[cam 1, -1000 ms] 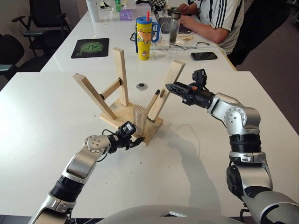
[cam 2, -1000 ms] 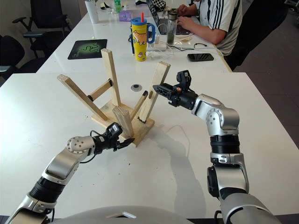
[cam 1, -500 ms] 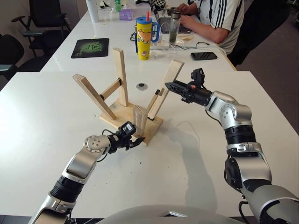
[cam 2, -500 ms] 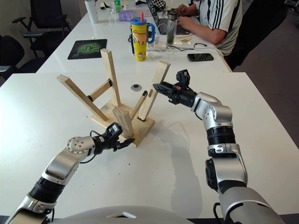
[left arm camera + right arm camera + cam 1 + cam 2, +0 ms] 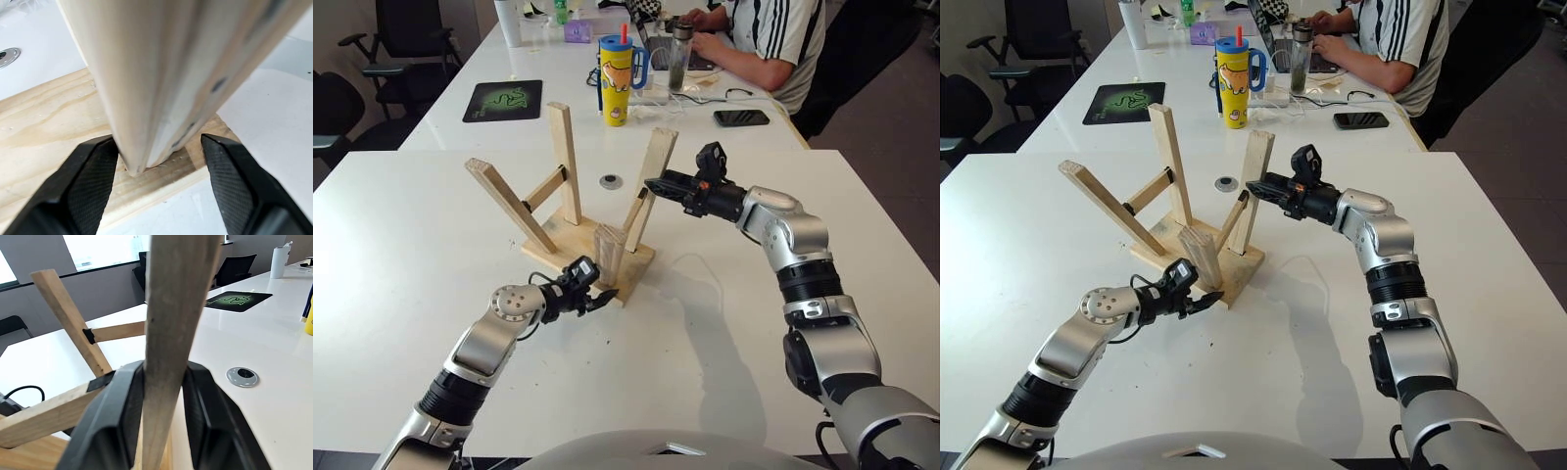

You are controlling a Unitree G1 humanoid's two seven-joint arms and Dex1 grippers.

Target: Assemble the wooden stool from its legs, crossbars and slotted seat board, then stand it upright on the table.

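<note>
Right wrist view: the right tool (image 5: 164, 396) is clamped on the slanting far stool leg (image 5: 656, 157), a finger on each side. The left tool (image 5: 600, 295) straddles the base of the short front leg (image 5: 610, 250), where it meets the seat board (image 5: 558, 253), which lies flat, underside up, on the white worktop (image 5: 411, 255).

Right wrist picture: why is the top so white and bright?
Right wrist view: daylight washes out the window behind the leg, and the table gleams with its glare. Left wrist view: the seat board is softly lit, no glare.
</note>
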